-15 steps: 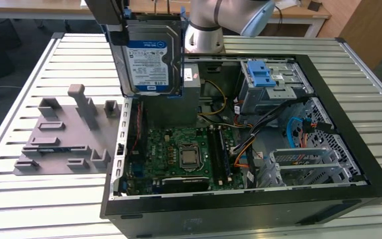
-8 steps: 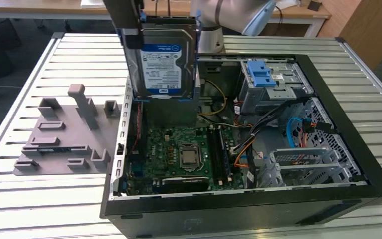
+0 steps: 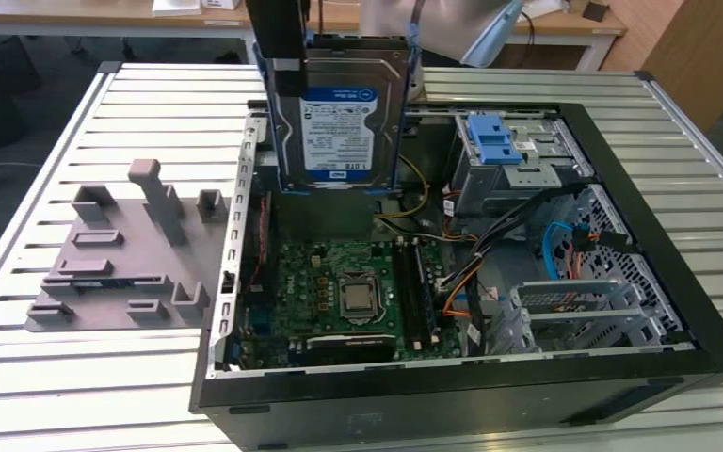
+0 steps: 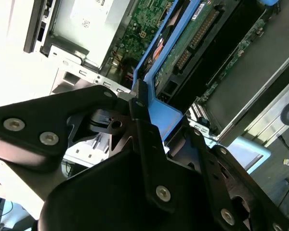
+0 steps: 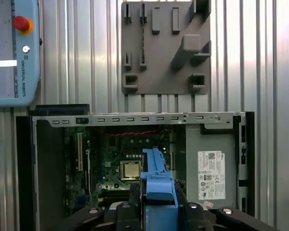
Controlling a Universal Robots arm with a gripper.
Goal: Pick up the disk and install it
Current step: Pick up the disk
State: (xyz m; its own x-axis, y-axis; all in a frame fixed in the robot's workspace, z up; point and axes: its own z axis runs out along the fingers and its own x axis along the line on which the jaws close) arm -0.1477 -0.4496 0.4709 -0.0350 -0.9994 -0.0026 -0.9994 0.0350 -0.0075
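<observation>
The disk (image 3: 336, 122), a silver hard drive with a white-and-blue label in a blue plastic carrier, hangs upright above the far side of the open computer case (image 3: 663, 311). My gripper (image 3: 343, 68) is shut on the disk from above, with a dark finger on each side of the carrier. In the second wrist view the black fingers (image 4: 145, 139) clamp the blue carrier (image 4: 171, 120), and the disk's green circuit side (image 4: 192, 43) faces the camera. In the first wrist view the carrier's blue edge (image 5: 156, 180) stands between the finger bases, above the motherboard (image 5: 120, 159).
A drive cage with a blue latch (image 3: 493, 141) sits at the case's far right in the exterior view. A grey box with a white sticker (image 5: 212, 168) fills one end of the case. A grey fixture plate (image 3: 123, 254) lies on the slatted metal table (image 3: 86, 377). A pendant (image 5: 12, 48) rests nearby.
</observation>
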